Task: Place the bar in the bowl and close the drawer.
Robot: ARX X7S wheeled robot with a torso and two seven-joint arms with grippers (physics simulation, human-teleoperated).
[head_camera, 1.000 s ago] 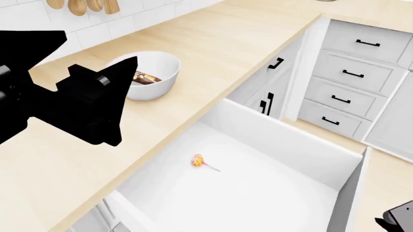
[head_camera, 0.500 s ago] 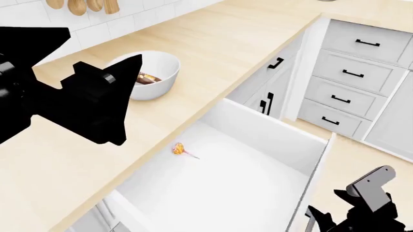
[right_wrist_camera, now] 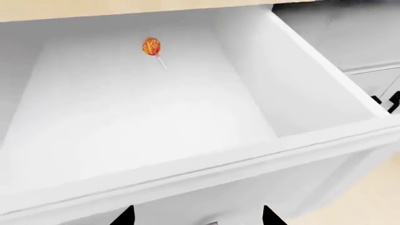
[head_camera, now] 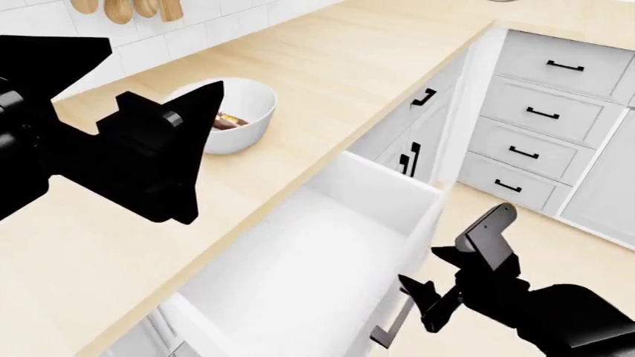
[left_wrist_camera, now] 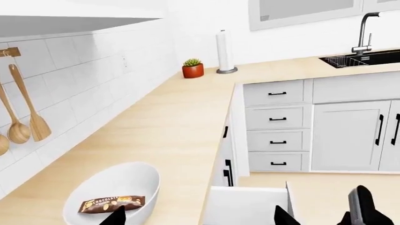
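The dark brown bar lies inside the white bowl on the wooden counter. My left gripper hovers open just in front of the bowl, holding nothing. In the left wrist view the bar rests against the bowl's inner wall, beyond my open left gripper. The drawer stands partly open below the counter edge. My right gripper is open at the drawer's front panel. In the right wrist view the drawer's white inside lies just beyond my right gripper.
An orange lollipop lies far back in the drawer. A stack of narrower grey drawers stands to the right, past the counter's corner. Wooden spoons hang on the tiled wall. A small potted plant and a paper towel roll stand far along the counter.
The drawer has slid a good way inward. My right arm has come up from the lower right to the drawer's front. The lollipop no longer shows in the head view.
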